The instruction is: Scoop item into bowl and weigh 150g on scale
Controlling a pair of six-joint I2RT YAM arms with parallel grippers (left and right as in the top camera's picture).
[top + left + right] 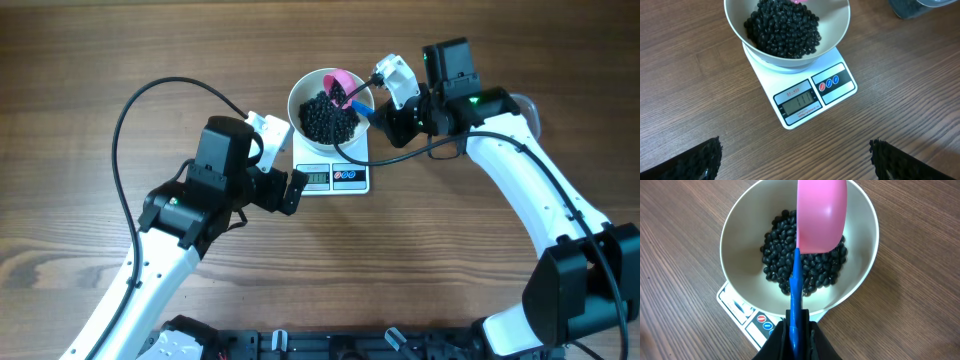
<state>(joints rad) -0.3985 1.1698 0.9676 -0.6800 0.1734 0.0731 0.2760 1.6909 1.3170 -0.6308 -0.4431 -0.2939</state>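
1. One pincer, the right gripper (796, 327), pinches the scoop (821, 215) by its blue handle, and the pink cup hangs over the bowl (740, 250) just ahead.
2. Most beans (777, 255) lie mid-bowl, below the rim; the bowl sits on the scale (840, 82).
3. Spread wide, the left gripper (795, 162) faces the scale's front edge, with table (690, 75) wood showing between its fingers.

A brown wood-grain table (80, 60) fills the overhead view from edge to edge, its streaked grain running left to right. Soft, even light falls across the matte surface, leaving only faint, blurred shadows on the boards.
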